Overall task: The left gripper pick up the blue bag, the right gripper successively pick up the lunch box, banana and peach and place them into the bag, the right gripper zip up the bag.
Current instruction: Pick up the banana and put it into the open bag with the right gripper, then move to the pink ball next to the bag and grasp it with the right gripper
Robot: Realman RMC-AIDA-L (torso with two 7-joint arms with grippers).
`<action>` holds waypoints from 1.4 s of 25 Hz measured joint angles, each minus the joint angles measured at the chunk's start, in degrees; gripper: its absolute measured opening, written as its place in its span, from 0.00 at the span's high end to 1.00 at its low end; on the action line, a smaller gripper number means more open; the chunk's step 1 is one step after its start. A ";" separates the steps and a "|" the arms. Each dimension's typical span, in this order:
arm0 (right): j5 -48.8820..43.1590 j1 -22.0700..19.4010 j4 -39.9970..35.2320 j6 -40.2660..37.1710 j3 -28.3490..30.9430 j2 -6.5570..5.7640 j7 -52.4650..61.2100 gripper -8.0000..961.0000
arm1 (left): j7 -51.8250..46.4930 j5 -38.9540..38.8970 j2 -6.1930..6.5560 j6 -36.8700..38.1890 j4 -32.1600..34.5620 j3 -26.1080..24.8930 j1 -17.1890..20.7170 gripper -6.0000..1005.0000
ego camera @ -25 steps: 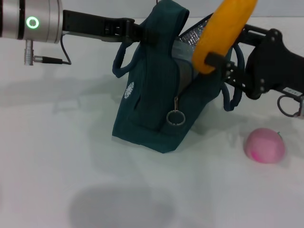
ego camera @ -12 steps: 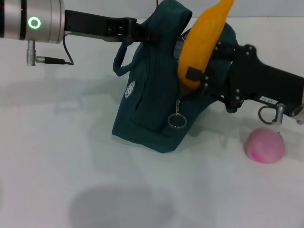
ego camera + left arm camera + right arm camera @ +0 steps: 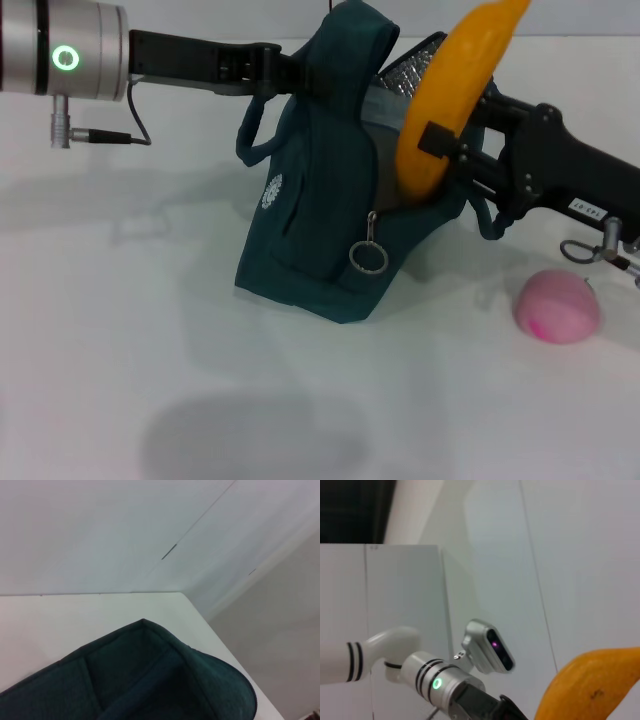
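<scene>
Banana [image 3: 455,95] clamped in right hand [image 3: 450,150], above bag [image 3: 330,200].

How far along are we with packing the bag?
The left gripper holds the blue bag open by its top. The right gripper has the banana at the opening, not released. The peach waits on the table; zipping remains. The lunch box is visible inside the bag.

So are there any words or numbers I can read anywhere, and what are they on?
Small white label on the right gripper: printing too small to read.
White round emblem on the blue bag: too blurred to read, may be only a picture.
Banana, peach and the left gripper: no text visible.
</scene>
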 joint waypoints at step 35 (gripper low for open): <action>-3.42 -18.79 -20.17 -11.57 7.09 -7.38 11.27 0.18 | 0.49 -0.39 0.46 0.83 0.01 -0.14 1.27 0.94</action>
